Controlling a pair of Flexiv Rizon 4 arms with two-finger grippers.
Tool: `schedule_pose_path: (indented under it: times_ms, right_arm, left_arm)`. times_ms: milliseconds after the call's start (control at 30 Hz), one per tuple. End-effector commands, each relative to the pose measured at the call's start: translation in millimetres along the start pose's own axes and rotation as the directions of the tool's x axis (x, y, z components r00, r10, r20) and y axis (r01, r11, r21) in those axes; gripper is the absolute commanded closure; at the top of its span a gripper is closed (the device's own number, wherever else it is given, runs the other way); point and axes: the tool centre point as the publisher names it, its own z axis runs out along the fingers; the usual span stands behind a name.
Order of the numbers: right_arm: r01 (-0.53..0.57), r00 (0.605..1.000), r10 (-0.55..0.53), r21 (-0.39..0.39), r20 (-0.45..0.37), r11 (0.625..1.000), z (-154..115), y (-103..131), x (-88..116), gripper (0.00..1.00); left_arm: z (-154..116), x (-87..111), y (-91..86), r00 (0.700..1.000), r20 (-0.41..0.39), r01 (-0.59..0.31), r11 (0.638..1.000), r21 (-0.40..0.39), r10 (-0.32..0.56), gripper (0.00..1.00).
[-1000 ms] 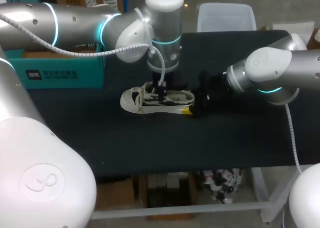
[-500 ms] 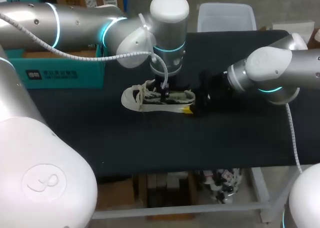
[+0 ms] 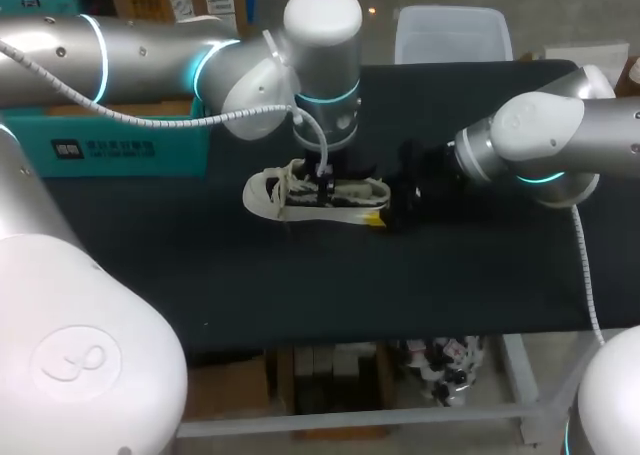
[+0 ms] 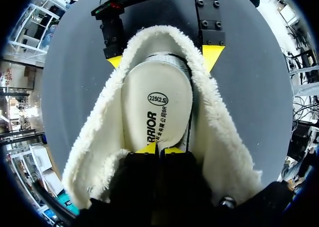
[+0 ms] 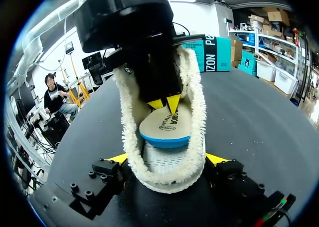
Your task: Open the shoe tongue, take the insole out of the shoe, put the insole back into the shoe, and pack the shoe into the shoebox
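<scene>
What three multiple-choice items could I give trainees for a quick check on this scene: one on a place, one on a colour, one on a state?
1. Where is the shoe? A in the teal box; B on the black table; C in the clear bin.
2. What colour is the insole's underside? A red; B green; C blue.
3. How is the insole? A pinched in the left arm's jaws, partly raised; B flat, untouched; C outside the shoe.
Key: 1 B, the head view shows it there; 2 C, the right wrist view shows blue beneath; 3 A, yellow fingertips meet on it in both wrist views.
</scene>
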Motion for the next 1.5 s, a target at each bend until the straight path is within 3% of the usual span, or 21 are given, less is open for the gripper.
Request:
schedule_pose_path:
  times_ms: [33,367,833,1500]
  right_arm:
    - [0.003,1.0,-0.003,-0.002,-0.011,1.0,3,-4,5,1.0]
    - [0.003,1.0,-0.003,-0.002,-0.011,1.0,3,-4,5,1.0]
    - [0.003,1.0,-0.003,-0.002,-0.011,1.0,3,-4,5,1.0]
    - [0.003,1.0,-0.003,-0.002,-0.011,1.0,3,-4,5,1.0]
  left_arm:
    - [120,2.5,2.3,0.999,0.036,-0.002,1.0,0.026,0.001,1.0]
    - [78,10.2,-10.0,0.999,0.043,0.011,0.998,0.062,-0.013,1.0]
    - [35,-31.5,-25.6,0.996,-0.042,0.081,0.991,0.11,-0.077,1.0]
    - [-31,-26.6,-25.2,0.993,-0.118,0.005,0.985,0.172,0.015,1.0]
